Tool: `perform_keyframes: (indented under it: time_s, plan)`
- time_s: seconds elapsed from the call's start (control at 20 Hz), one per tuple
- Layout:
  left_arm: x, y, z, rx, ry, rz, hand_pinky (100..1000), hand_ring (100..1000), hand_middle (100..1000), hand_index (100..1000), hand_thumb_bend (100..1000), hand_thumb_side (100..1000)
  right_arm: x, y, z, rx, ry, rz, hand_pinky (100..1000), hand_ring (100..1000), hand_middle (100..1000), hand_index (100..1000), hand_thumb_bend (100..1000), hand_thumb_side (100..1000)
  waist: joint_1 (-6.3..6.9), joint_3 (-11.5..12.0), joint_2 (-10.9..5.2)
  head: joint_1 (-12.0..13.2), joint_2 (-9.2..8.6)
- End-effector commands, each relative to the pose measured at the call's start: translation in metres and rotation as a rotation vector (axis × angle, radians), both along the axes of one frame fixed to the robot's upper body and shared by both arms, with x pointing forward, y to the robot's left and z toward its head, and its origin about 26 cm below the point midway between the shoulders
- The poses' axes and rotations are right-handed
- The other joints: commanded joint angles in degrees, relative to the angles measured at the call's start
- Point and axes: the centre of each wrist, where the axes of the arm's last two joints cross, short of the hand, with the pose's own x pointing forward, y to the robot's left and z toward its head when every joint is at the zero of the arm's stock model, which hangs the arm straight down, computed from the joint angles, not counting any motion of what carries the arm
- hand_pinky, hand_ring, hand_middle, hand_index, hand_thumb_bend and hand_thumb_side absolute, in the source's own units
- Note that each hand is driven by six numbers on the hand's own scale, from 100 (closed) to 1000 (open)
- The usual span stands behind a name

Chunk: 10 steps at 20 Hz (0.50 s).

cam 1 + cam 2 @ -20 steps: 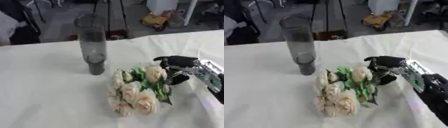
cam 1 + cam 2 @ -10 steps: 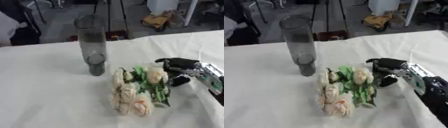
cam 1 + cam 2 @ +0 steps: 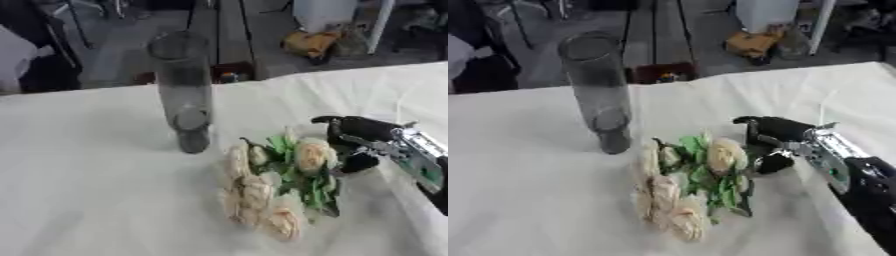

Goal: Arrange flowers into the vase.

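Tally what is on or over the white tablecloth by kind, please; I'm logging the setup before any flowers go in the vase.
Tall clear glass vase, upright, no flowers in it: 1
Bunch of cream roses with green leaves, held up off the cloth by the right hand: 1 (blooms overlap too much to count)
Robot right hand, holding the bunch: 1
Total: 3

The robot's right arm comes in from the lower right, its black forearm running up and leftward to a silver wrist section. The right hand (image 3: 779, 140) lies low over the white table, just to the right of the bunch of cream flowers (image 3: 682, 187), at the level of the topmost blooms. Its black fingers (image 3: 754, 121) are curled, bent leftward and down toward the blooms, with the thumb tucked beneath near the green leaves. Whether the fingertips touch a bloom cannot be made out.
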Motion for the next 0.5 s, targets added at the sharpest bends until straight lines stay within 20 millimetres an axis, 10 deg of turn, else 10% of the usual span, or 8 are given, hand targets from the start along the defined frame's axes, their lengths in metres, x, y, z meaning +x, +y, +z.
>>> perform_keyframes:
  time_s: [0.05,0.5]
  plan:
    - [-0.002,0.0,0.007,0.007,-0.025,-0.002,450,601,749,820,100,1000,0.0,-0.006,0.017,0.052,-0.078,0.001,100,1000,100,100,100,711,-0.2,0.0,-0.92,-0.1,-0.68]
    - [-0.002,0.0,0.007,0.009,-0.023,-0.001,450,601,750,819,100,1000,-0.002,-0.001,0.029,0.178,-0.168,0.021,100,1000,100,100,100,638,-0.18,0.0,-1.2,-0.3,-0.72]
